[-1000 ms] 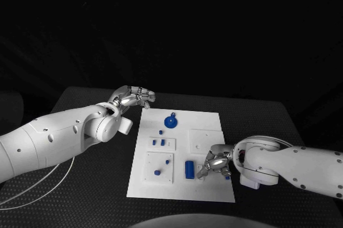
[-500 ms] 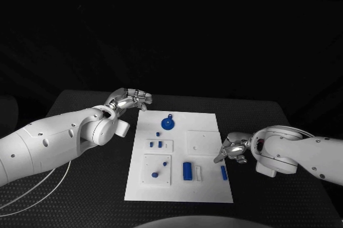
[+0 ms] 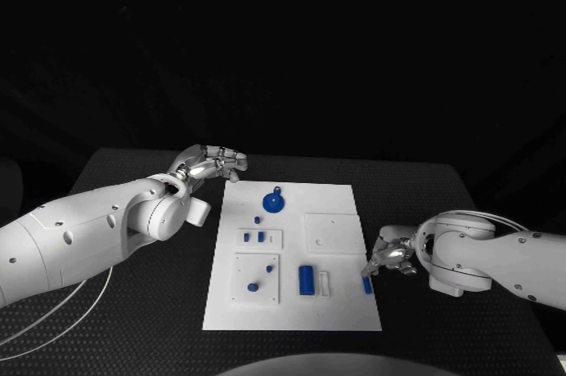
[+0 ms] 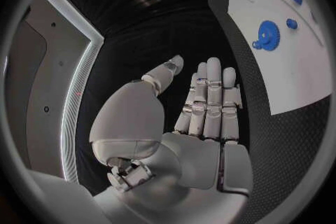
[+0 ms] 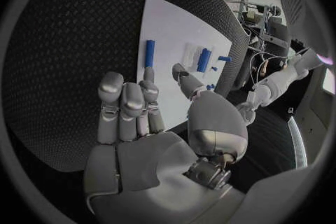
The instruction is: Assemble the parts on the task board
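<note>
In the head view the white board (image 3: 295, 257) lay flat in the middle of the frame on the dark, woven-looking table (image 3: 141, 311), a long rectangle carrying small blue pieces: a round gear-like piece (image 3: 274, 201) near its upper edge, small pegs (image 3: 259, 237) on a raised square at centre left, a thick blue cylinder (image 3: 307, 279) toward the lower middle and a slim blue bar (image 3: 367, 285) at its right edge. The left hand (image 3: 216, 163) hung above the table at the upper left of the board, fingers curled inward around nothing, clear of the board. The right hand (image 3: 390, 256) sat at the board's right edge over the slim bar, and whether it touched the bar could not be told. In the left wrist view the silver hand (image 4: 203, 106) showed its fingers together and fairly straight, empty, with the board (image 4: 280, 56) and the round gear piece (image 4: 266, 33) at the upper right of the circle. In the right wrist view the hand (image 5: 150, 117) was spread with nothing between its segmented metal fingers, the slim bar (image 5: 149, 52) lying on the board (image 5: 175, 33) beyond the fingertips (image 5: 148, 74).
</note>
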